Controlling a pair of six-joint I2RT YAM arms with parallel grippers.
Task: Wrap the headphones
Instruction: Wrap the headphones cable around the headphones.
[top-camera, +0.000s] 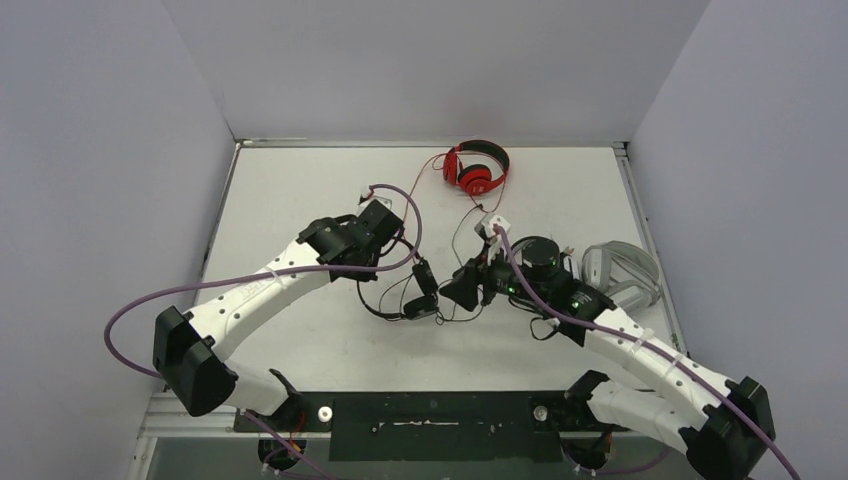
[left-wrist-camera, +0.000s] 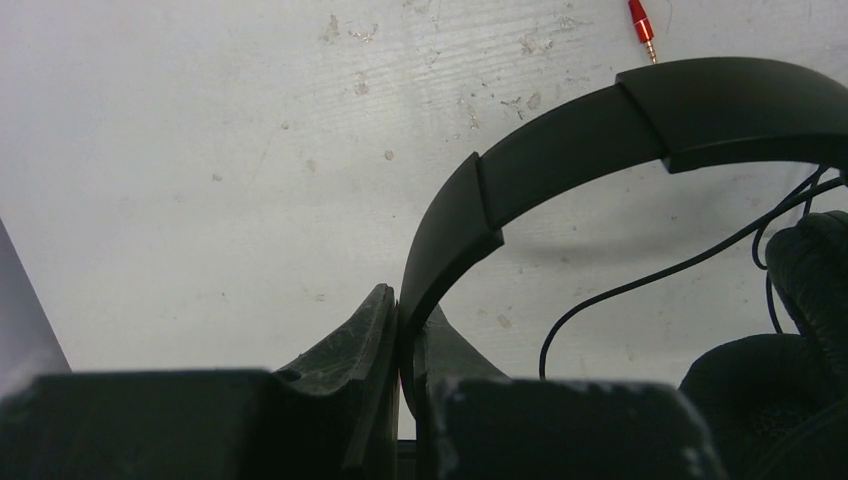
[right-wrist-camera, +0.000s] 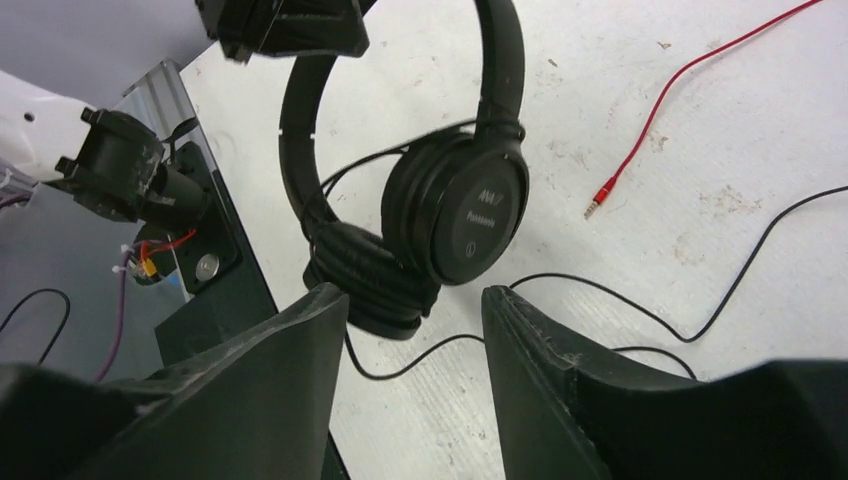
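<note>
Location: black headphones (right-wrist-camera: 465, 215) at mid-table, between the two arms, hanging cups-down from their headband (left-wrist-camera: 560, 150); whether the cups touch the table cannot be told.
Left gripper (left-wrist-camera: 400, 310): pressed together on the headband, near the middle of the arch.
Right gripper (right-wrist-camera: 415, 300): spread, nothing pinched, just right of the cups.
Handling: judged light; the band is stiff plastic and takes a firm pinch, while the pads (right-wrist-camera: 370, 280) are soft and yield.
Cable (right-wrist-camera: 705, 337): thin, limp, lying in loose loops on the table; likely to slip and snag, so best pinched close to the cup.
Other sets: red headphones (top-camera: 476, 168) far centre, grey headphones (top-camera: 620, 270) right, well apart.
Surface: white table (top-camera: 300, 200), scuffed, flat.
Room: plain walls on three sides.
</note>
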